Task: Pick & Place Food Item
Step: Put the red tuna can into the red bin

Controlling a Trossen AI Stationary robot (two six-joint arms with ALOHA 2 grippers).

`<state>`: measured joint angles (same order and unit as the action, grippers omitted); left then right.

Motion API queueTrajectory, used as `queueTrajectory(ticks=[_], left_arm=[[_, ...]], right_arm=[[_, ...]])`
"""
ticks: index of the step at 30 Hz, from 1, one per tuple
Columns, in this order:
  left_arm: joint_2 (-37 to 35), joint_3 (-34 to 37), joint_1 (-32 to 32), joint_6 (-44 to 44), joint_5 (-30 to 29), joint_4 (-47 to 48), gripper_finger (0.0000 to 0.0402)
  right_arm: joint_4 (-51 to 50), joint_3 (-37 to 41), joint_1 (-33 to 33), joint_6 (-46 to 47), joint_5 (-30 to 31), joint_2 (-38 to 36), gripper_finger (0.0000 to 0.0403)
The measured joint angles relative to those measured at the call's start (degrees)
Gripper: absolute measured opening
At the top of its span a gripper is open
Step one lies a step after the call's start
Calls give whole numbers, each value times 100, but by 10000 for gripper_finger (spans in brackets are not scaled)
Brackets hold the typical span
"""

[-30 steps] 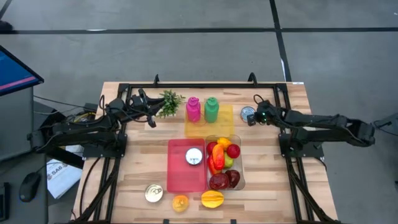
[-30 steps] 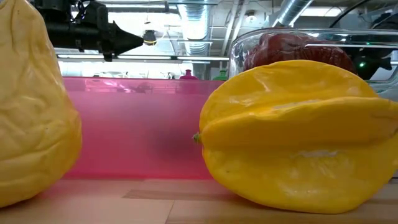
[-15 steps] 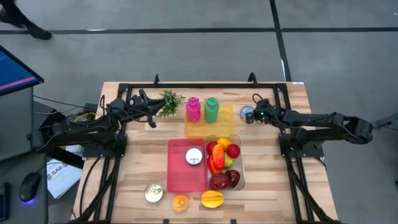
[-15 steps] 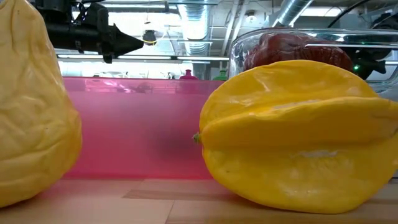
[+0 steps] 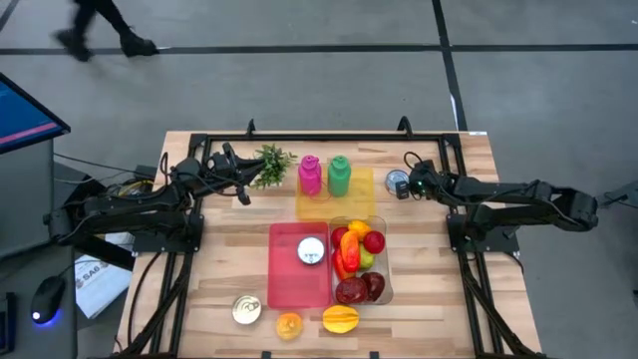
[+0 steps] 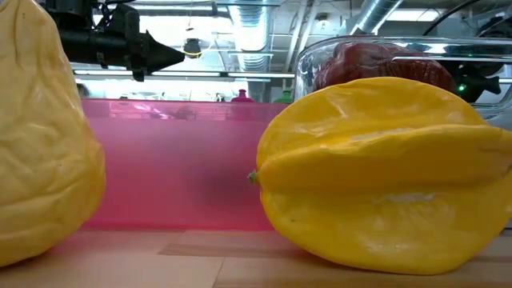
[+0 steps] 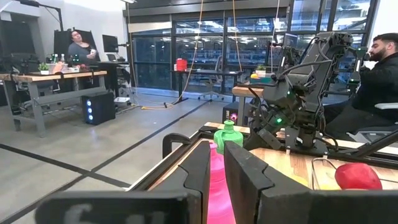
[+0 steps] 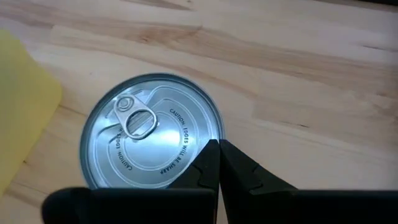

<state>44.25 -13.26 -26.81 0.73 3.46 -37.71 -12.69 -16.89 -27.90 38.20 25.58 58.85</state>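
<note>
Beneath the right gripper [image 8: 217, 163], jaws pressed shut and holding nothing: round steel can [image 8: 151, 138], ribbed lid with ring pull, upright on pale plank table [image 8: 298, 68], beside a flat yellow mat [image 8: 22, 118]. Left gripper [image 5: 242, 191] near the back-left edge, narrow slit, empty.

On the lid of the can [image 8: 152, 146] under the right wrist camera you can read "CAUTION: EDGES WILL BE SHARP" twice, curving round the pull tab (once on each side). Nothing else is legible to you.
</note>
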Motion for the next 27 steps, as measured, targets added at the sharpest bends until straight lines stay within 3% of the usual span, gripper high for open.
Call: queueTrajectory(ticks=[15, 27], left_arm=[[0, -2, 2, 0, 0, 2, 34], [0, -2, 2, 0, 0, 2, 34]], right_arm=[[-706, 12, 2, 244, -89, 11, 0], [-508, 10, 15, 236, 3, 0, 0]])
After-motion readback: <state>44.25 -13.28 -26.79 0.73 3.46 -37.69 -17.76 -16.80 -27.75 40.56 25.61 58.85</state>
